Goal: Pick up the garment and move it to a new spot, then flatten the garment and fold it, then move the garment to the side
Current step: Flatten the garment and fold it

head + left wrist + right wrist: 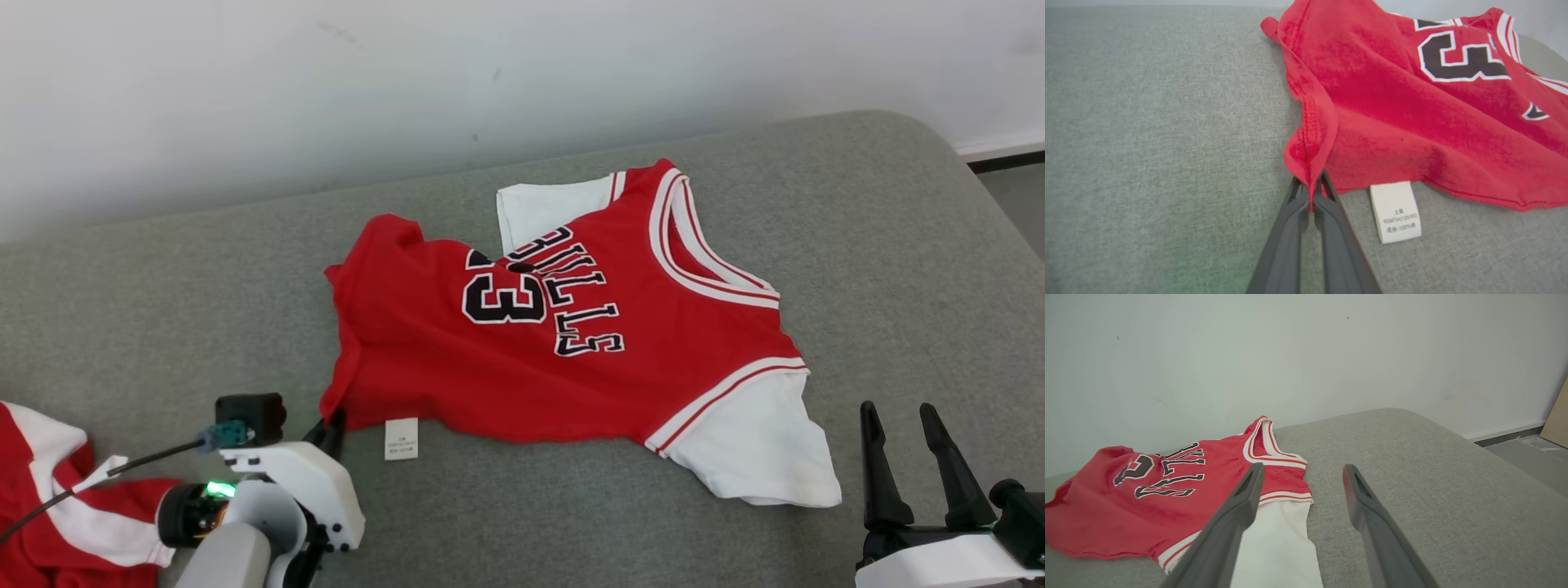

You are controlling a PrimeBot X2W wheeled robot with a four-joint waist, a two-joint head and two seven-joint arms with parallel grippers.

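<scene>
Jersey (555, 343) at the centre of the sofa (163, 310), front up, collar toward 2 o'clock, hem toward 8 o'clock. Resting on the sofa over nearly all its length, rumpled, curled over at 10 o'clock, one white sleeve (759, 441) splayed out at 5 o'clock.

Left gripper (1309, 181) in at 7 o'clock of the jersey, fingers (1290, 228) pressed together and pinching the near hem corner (1306, 147). Red fabric puckered up between the tips, seen plainly from the left wrist. White label (401, 438) just beside that pinch, at its 3 o'clock, lying loose on the sofa.

Right gripper (898, 412) parked at 5 o'clock, fingers spread wide, holding nothing, near the white sleeve but apart from it. Second red-and-white cloth (49, 506) bunched at 8 o'clock of the head view, well apart from the jersey and untouched.

Progress call: some way off the line. Grip made; more on the tally, by the look of things. Already moved to a new spot. Flattening under way, folding and the shift to the side to come. Judging by the single-corner hold, likely to tug the hem flat rather than carry the jersey off, so more smoothing ahead. Right side free to take a second corner or the sleeve when needed.
</scene>
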